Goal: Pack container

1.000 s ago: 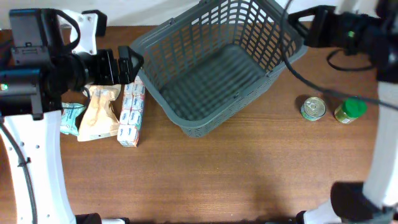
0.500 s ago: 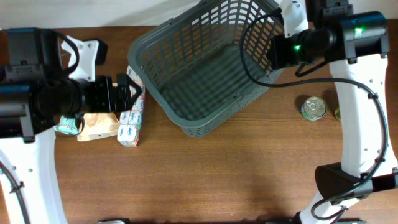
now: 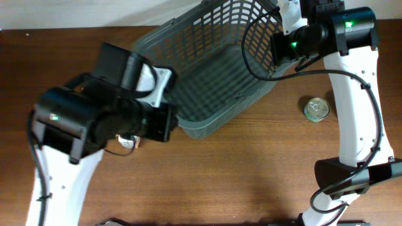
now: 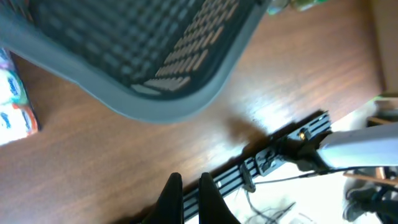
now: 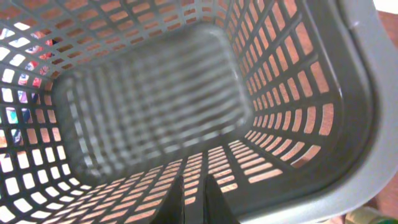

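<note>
Swinging in from the packets, our left gripper hangs beside the container; our right gripper looks into it. Both jaws are clenched, empty.

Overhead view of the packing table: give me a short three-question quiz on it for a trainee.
1. True or false: the container is empty.
2. The tin can stands: A) inside the container; B) on the table, to the container's right; C) on the container's rim.
3. Fill in: the right end effector hovers over the ____.
Key: 1 true; 2 B; 3 container.
</note>
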Action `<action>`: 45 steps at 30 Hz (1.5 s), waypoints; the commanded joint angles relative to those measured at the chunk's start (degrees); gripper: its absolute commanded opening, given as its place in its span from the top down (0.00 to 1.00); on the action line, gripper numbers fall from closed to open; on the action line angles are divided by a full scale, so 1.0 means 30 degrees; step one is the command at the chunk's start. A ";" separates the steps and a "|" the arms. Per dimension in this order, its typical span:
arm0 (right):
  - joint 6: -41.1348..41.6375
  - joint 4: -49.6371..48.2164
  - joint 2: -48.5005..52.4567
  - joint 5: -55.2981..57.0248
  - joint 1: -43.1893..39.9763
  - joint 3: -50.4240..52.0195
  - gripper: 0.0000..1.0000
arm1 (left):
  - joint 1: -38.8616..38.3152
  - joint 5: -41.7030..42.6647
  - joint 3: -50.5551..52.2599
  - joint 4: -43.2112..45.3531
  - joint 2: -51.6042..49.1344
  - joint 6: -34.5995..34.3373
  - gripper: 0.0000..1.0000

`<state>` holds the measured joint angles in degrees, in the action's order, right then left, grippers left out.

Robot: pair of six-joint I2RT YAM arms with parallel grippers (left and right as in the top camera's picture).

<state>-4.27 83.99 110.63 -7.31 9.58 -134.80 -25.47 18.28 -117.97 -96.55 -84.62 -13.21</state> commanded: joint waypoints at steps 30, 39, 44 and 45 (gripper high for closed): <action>0.0663 0.0532 0.2244 0.2171 -0.0648 -0.0379 0.96 | -0.7366 -0.9289 0.9989 0.8218 0.0321 -0.5778 0.98; 0.1020 0.1530 0.1902 0.2091 -0.0954 -0.0379 0.96 | -0.5916 -1.0040 0.9996 0.8386 0.0321 -0.4328 0.98; 0.1020 0.2062 0.1902 0.2091 -0.0954 -0.0379 0.96 | -0.4575 -1.0047 0.9996 0.8502 0.0321 -0.3534 0.98; 0.1020 0.2142 0.1902 0.2091 -0.0954 -0.0379 0.96 | -0.4335 -1.0047 0.9996 0.8561 0.0321 -0.3351 0.98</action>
<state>-1.72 89.45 117.01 -2.15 7.16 -135.02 -40.91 -10.09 -88.27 -71.50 -83.90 -26.59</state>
